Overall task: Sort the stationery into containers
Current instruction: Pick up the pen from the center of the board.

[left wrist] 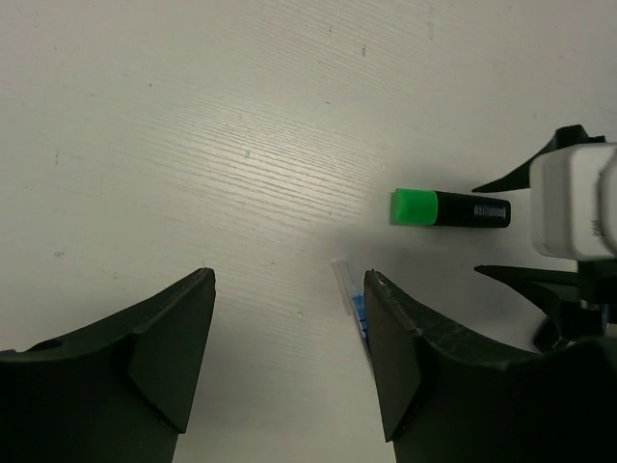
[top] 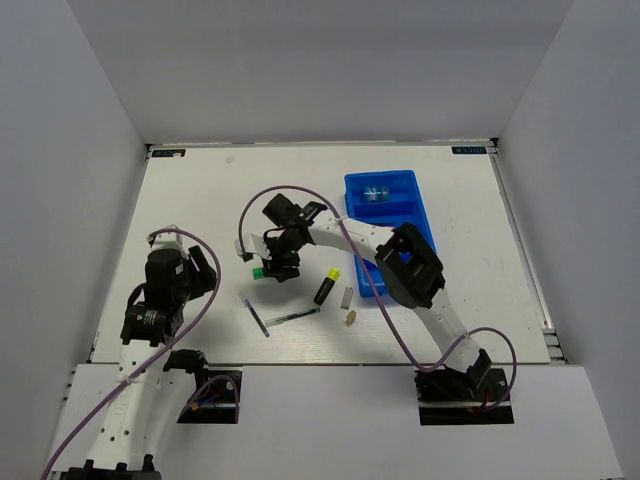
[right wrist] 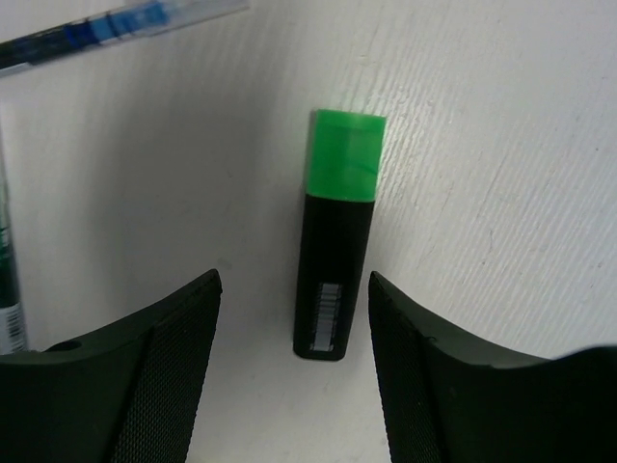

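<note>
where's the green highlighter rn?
The green-capped highlighter lies flat on the table, left of centre in the top view, directly below the open right tool; the yellow-capped highlighter is to its right.

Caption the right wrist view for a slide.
Open right gripper hovers over a green-capped highlighter lying flat on the white table, a blue pen at the top left.
</note>
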Action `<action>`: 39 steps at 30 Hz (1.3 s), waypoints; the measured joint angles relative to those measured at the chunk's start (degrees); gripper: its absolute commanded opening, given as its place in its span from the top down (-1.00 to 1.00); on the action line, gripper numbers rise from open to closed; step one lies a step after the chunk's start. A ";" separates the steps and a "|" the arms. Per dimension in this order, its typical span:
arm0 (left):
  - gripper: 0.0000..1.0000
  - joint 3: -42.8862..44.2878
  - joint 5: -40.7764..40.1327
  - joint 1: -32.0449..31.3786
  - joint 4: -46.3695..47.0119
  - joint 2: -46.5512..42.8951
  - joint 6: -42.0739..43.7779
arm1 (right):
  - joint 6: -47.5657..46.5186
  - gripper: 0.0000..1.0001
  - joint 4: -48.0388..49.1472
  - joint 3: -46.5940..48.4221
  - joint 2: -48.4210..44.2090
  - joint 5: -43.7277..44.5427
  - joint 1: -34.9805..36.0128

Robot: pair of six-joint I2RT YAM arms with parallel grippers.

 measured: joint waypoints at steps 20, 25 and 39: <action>-0.47 -0.11 0.00 0.00 0.00 -1.36 0.00 | -5.31 0.47 -7.50 5.68 5.20 0.48 -0.11; -0.47 -0.15 0.02 0.00 0.00 -1.44 0.00 | -0.66 1.00 -0.17 -2.47 0.87 1.55 -0.15; -0.47 -0.52 2.21 0.00 0.37 -1.99 0.07 | 14.97 1.00 1.18 -5.86 -11.56 14.97 -2.45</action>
